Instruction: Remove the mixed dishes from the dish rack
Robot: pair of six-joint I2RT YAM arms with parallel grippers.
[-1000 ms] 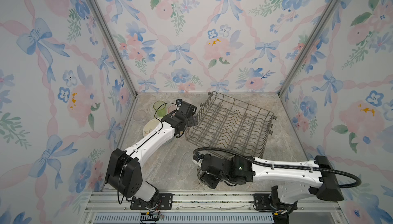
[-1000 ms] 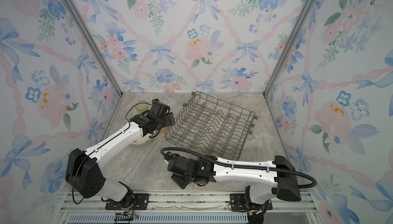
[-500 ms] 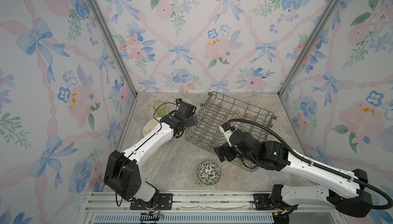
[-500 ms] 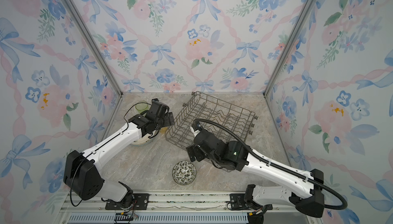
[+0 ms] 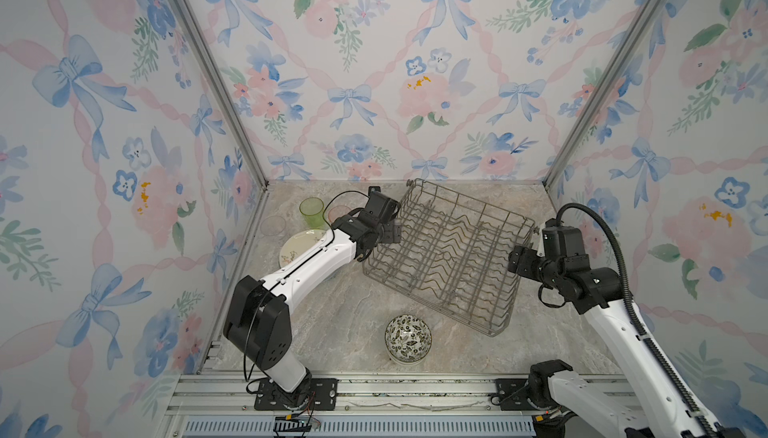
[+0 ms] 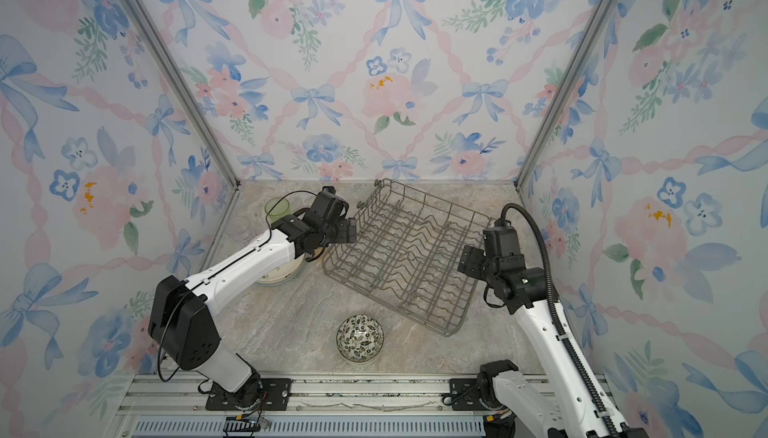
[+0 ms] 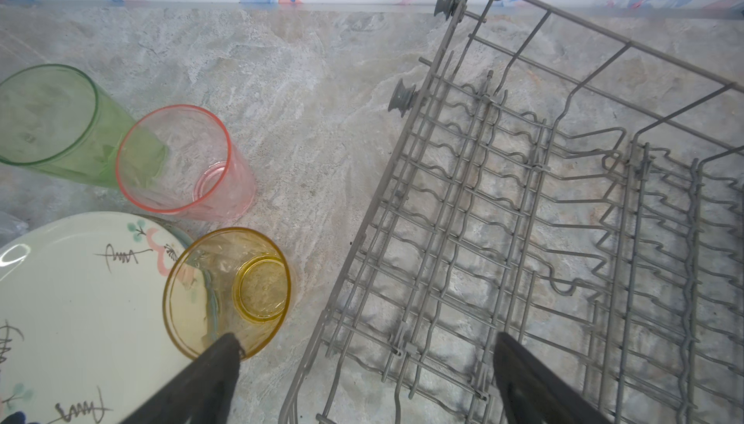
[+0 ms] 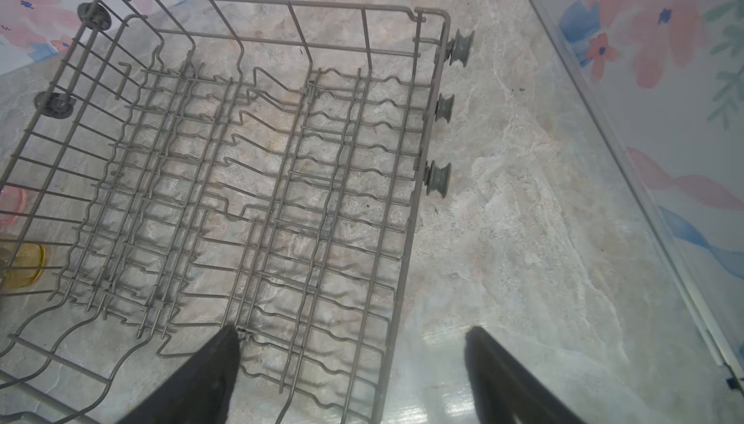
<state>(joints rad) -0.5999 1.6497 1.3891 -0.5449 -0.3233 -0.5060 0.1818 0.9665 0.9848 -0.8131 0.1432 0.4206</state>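
Mid-bench (image 5: 332, 315), the dish rack (image 5: 449, 257) sits skewed, one corner toward the back wall, & it's bare: no dishes on the tines in both top views. Left claw (image 7: 366, 341) hangs over the rack's left wall, spread wide, nothing in it. In its wrist view one tip is at the yellow tumbler (image 7: 229, 293), the other's over the rack floor. Right claw (image 8: 353, 331) is over at the rack's right wall, also wide apart & empty-handed. One tip is above the wires, the other above bare bench, w/ the wall btwn them; can't tell if it touches. Unloaded stuff is bunched left of the rack: green tumbler (image 7: 52, 120) & pink tumbler (image 7: 181, 160) upright & overlapping in view, the yellow one just beside the cream floral plate (image 7: 80, 301), a mint rim peeking from under that plate. Clear tumbler (image 5: 273, 226) is near the left wall. Up front, well apart from the rest, a leaf-print bowl (image 5: 408, 338) sits alone near the rail.
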